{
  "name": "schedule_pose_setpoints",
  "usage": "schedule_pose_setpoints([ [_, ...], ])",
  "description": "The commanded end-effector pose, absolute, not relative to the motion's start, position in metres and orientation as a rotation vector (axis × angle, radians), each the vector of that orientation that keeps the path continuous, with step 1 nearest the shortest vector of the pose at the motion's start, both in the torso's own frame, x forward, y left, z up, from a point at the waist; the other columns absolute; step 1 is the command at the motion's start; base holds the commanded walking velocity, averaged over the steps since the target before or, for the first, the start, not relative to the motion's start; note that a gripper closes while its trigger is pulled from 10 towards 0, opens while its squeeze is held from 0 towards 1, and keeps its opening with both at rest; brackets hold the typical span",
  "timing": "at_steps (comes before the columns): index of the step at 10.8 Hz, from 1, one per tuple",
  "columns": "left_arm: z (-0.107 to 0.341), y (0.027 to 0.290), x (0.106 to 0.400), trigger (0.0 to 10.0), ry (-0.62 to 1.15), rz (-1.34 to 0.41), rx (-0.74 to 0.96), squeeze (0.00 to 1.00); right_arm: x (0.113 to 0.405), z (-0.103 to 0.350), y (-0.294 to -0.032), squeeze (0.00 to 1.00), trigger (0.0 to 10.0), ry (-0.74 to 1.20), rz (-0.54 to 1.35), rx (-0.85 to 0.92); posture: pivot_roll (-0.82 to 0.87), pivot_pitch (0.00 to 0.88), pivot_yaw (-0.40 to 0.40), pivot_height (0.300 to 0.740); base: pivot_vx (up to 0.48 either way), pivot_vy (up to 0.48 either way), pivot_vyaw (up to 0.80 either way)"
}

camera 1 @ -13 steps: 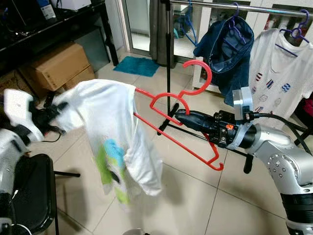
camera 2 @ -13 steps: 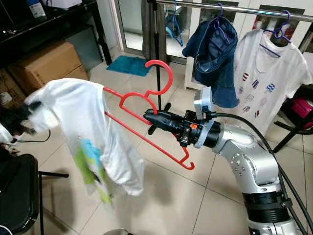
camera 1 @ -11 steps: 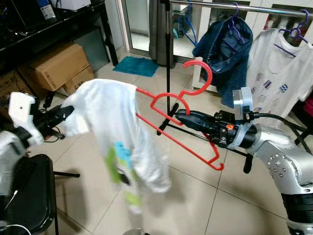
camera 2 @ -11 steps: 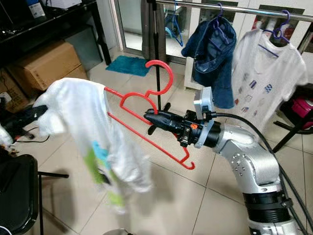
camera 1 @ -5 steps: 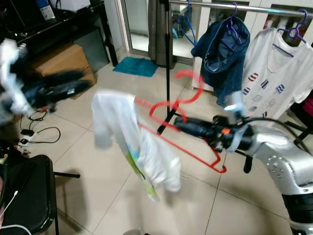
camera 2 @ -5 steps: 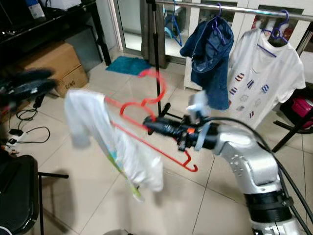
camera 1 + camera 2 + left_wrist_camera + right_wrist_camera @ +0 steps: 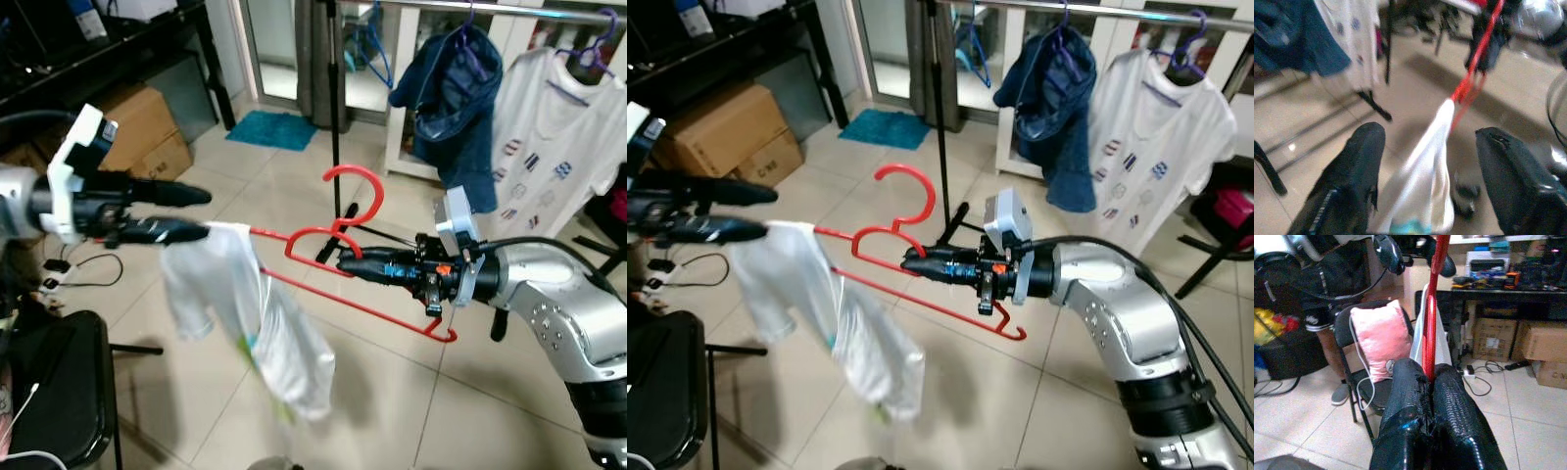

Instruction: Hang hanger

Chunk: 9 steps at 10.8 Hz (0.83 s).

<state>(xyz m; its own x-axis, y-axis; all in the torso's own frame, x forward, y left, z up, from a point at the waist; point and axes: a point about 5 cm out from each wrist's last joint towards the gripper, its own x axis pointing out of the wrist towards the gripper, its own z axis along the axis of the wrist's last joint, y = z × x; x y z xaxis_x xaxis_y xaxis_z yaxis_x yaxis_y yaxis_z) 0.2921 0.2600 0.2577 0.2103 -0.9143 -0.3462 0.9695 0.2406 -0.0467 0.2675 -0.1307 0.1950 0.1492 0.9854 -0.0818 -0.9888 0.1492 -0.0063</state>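
Centrally, the right tool [image 7: 345, 262] is clenched on a red hanger [image 7: 338, 235], its two black fingers pressed together around the hanger's frame just below the hook. Beyond the tool's fingertips, the hanger's far arm carries a white shirt [image 7: 250, 323] that droops toward the tiled floor [image 7: 392, 392]. The left tool [image 7: 201, 213] is at that far end, fingers spread apart, with the shirt's top edge between them. Behind the right tool, well apart, a clothes rail [image 7: 490, 10] holds a dark blue garment [image 7: 451, 93] and a white patterned t-shirt [image 7: 558, 127]. Cardboard boxes [image 7: 137, 127] sit behind the left tool.
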Motion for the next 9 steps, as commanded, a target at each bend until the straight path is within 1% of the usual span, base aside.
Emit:
schedule_pose_setpoints([
  [1, 0.262, 0.265, 0.291, 10.0, 0.353, -1.323, 0.241, 0.16, 0.266, 0.206, -0.126, 0.00, 10.0, 0.009, 1.464, -0.108, -0.01, 0.000, 0.153, 0.740, 0.000, 0.000, 0.00],
  [2, 0.258, 0.263, 0.296, 10.0, 0.362, -1.322, 0.289, 0.00, 0.267, 0.207, -0.124, 0.00, 10.0, 0.006, 1.486, -0.120, 0.00, 0.000, 0.146, 0.740, 0.000, 0.000, 0.00],
  [3, 0.249, 0.256, 0.304, 10.0, 0.338, -1.309, 0.361, 0.00, 0.266, 0.208, -0.119, 0.00, 10.0, 0.003, 1.515, -0.129, 0.00, 0.000, 0.144, 0.740, 0.000, 0.000, 0.00],
  [4, 0.247, 0.251, 0.312, 4.0, 0.317, -1.301, 0.362, 0.00, 0.265, 0.209, -0.116, 0.00, 10.0, 0.005, 1.537, -0.135, -0.01, 0.000, 0.145, 0.740, 0.000, 0.000, 0.00],
  [5, 0.246, 0.250, 0.314, 0.0, 0.333, -1.313, 0.369, 0.00, 0.265, 0.209, -0.115, 0.00, 10.0, 0.009, 1.543, -0.140, -0.01, 0.000, 0.150, 0.740, 0.000, 0.000, 0.00],
  [6, 0.244, 0.249, 0.316, 0.0, 0.367, -1.334, 0.390, 0.00, 0.266, 0.209, -0.115, 0.00, 10.0, 0.010, 1.543, -0.147, -0.02, 0.000, 0.155, 0.740, 0.000, 0.000, 0.00],
  [9, 0.238, 0.245, 0.319, 0.0, 0.398, -1.377, 0.444, 0.00, 0.267, 0.210, -0.115, 0.00, 10.0, 0.004, 1.551, -0.165, -0.02, 0.000, 0.158, 0.740, 0.000, 0.000, 0.00],
])
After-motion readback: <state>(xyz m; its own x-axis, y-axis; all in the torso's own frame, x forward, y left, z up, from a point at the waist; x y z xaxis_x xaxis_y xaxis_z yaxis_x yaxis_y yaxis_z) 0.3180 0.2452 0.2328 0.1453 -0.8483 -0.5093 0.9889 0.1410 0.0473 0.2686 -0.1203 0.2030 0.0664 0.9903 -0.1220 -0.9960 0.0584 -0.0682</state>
